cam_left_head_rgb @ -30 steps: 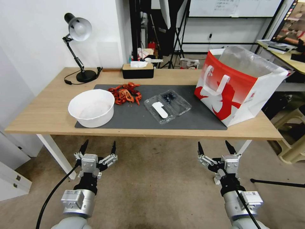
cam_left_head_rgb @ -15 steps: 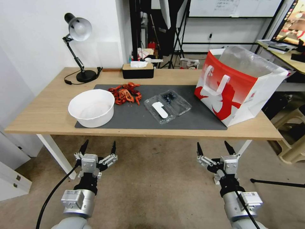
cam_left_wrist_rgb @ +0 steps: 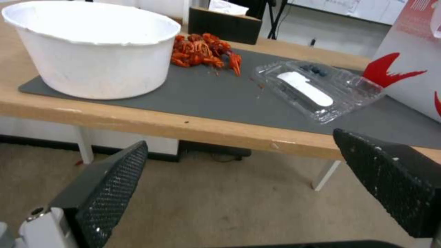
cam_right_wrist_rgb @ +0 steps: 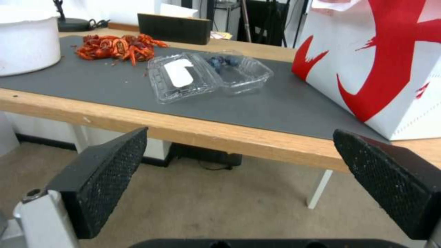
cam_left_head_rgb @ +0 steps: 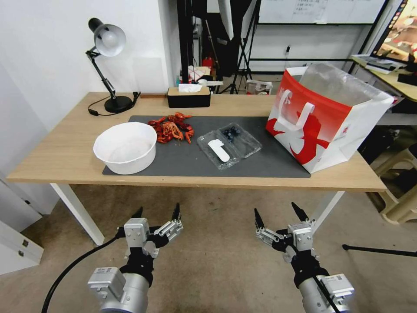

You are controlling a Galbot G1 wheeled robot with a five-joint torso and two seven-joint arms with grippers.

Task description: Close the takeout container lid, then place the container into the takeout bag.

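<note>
The takeout container [cam_left_head_rgb: 229,144] lies open on the grey mat [cam_left_head_rgb: 269,163], a few dark blue berries in its far half [cam_left_head_rgb: 239,135]. Its lid [cam_left_head_rgb: 217,150] is folded flat toward me, with a white oblong sticker on it. The container also shows in the left wrist view [cam_left_wrist_rgb: 317,89] and the right wrist view [cam_right_wrist_rgb: 209,75]. The red-and-white takeout bag [cam_left_head_rgb: 326,116] stands upright and open at the table's right end. Both grippers hang in front of the table's front edge over the floor, apart from everything: left gripper [cam_left_head_rgb: 157,212] open, right gripper [cam_left_head_rgb: 277,211] open.
A large white bowl [cam_left_head_rgb: 125,147] sits on the mat's left, a pile of red crayfish [cam_left_head_rgb: 172,127] to its right. A black tissue box [cam_left_head_rgb: 188,96] and a desk lamp [cam_left_head_rgb: 107,65] stand at the back. The wooden table edge [cam_left_head_rgb: 195,181] runs between grippers and container.
Both arms have shifted inward toward the centre and lower in the view. The left gripper moved right, the right gripper moved left. The things on the table have not moved.
</note>
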